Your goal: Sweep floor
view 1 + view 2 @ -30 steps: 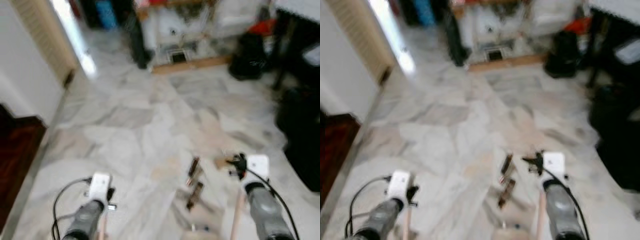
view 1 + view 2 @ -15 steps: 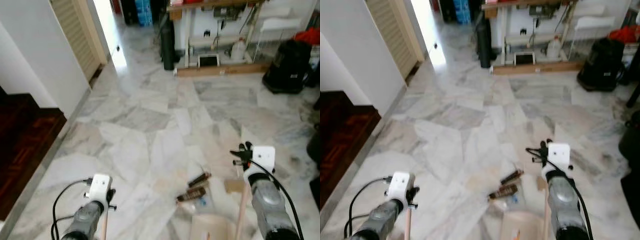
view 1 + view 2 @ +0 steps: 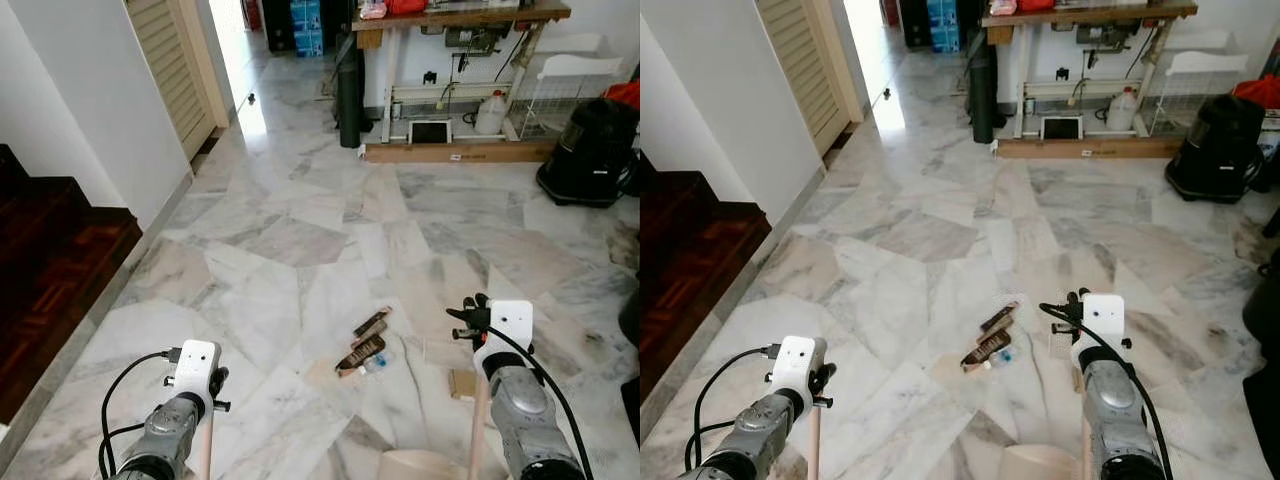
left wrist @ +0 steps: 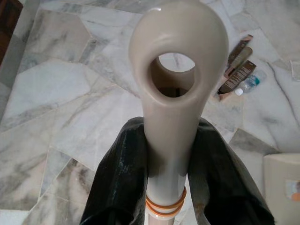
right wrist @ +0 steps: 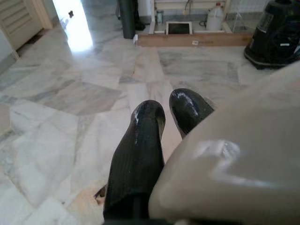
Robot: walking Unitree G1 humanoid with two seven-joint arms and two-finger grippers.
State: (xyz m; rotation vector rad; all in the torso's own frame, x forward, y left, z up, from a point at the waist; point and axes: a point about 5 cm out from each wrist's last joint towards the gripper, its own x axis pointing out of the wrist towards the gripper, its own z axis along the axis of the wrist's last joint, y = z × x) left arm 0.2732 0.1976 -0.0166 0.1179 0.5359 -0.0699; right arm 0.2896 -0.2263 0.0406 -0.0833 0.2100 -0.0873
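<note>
My left gripper (image 4: 168, 157) is shut around a beige broom handle (image 4: 171, 79) with a hanging hole at its top; the stick (image 3: 205, 450) runs down below my left arm (image 3: 170, 435). My right gripper (image 5: 171, 112) is shut beside a beige dustpan handle (image 5: 234, 168), whose stick (image 3: 478, 420) drops to the beige dustpan (image 3: 420, 466) at the bottom edge. Litter lies on the marble floor ahead, between the arms: brown wrappers (image 3: 362, 345), a small clear bottle (image 4: 248, 83) and a cardboard scrap (image 3: 462, 383) just in front of my right arm (image 3: 520, 420).
Dark wooden stairs (image 3: 50, 260) and a white wall (image 3: 80, 110) close the left side. A workbench (image 3: 450, 20), a black cylinder (image 3: 348, 90), a wooden plank (image 3: 455, 152) and a black vacuum cleaner (image 3: 590, 150) stand at the back. Open marble floor (image 3: 300, 230) stretches ahead.
The camera has swung and steadied, so the blur is gone and the litter now sits farther ahead. Both arms keep their hold on the handles.
</note>
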